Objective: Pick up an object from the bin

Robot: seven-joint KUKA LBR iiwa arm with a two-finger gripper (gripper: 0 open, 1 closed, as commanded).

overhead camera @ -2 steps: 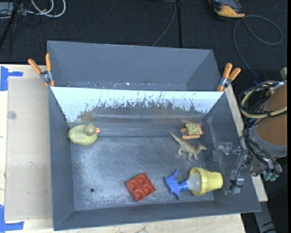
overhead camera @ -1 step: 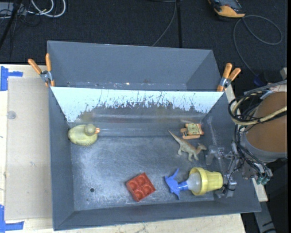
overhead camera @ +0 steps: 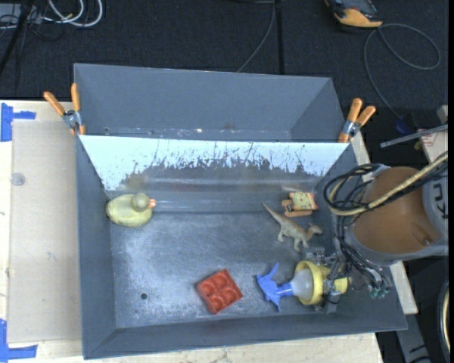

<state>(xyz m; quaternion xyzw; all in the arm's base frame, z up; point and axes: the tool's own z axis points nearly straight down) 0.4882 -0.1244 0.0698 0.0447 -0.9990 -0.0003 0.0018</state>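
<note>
My gripper (overhead camera: 339,273) is low in the bin's front right corner, under the arm's orange cover. Its dark body sits right against a yellow and cream rounded toy (overhead camera: 310,283). A blue plastic piece (overhead camera: 271,286) lies touching that toy on its left. A tan toy dinosaur (overhead camera: 293,228) lies just behind them, toward the back. A small orange and tan block (overhead camera: 300,201) rests further back, near the right wall.
A red studded brick (overhead camera: 219,290) lies at the front middle of the bin floor. A yellow rubber duck (overhead camera: 130,209) sits at the far left, near the back wall. The arm and its cables hang over the bin's right rim.
</note>
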